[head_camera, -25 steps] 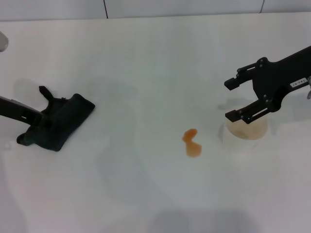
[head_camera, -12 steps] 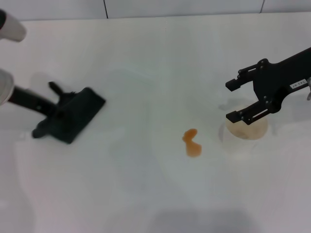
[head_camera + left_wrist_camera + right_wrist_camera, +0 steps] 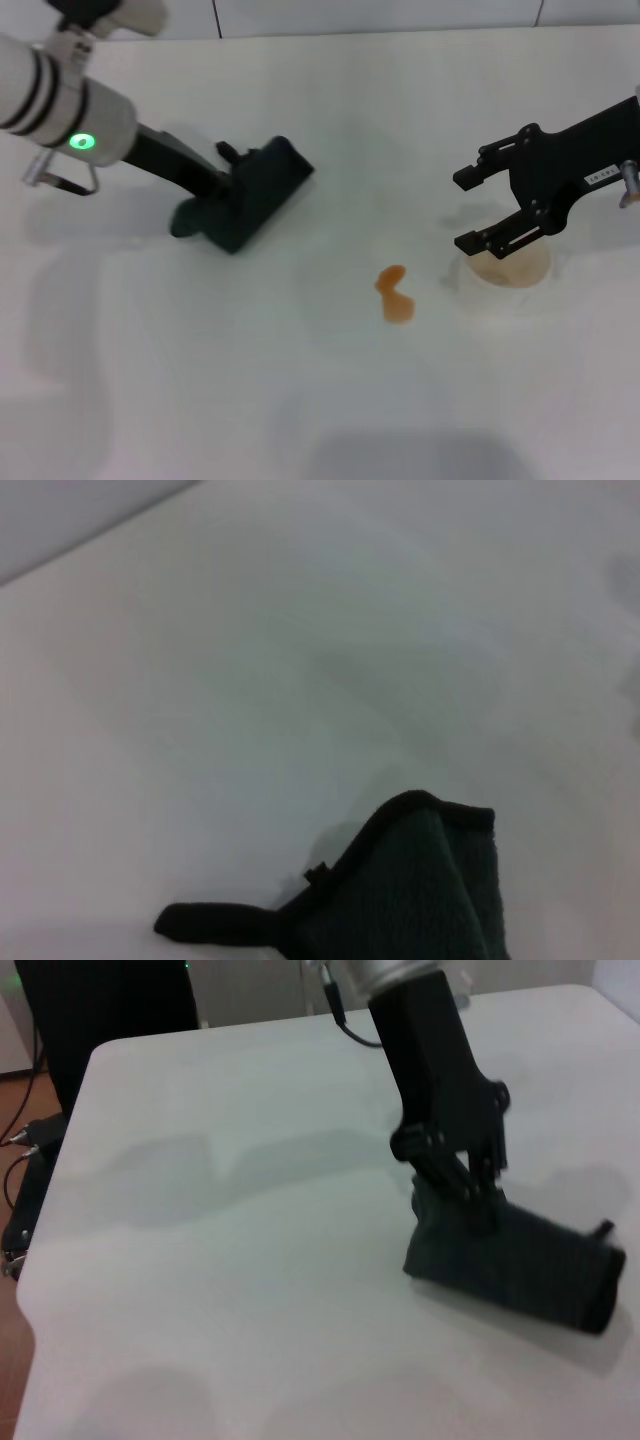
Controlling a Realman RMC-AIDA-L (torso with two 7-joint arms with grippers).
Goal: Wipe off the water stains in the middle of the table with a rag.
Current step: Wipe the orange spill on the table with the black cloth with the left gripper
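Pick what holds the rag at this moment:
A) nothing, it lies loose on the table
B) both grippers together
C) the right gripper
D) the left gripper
D: the left gripper is clamped on the rag, up and to the left of the stain, while the right gripper is open over by the cup, away from the rag.
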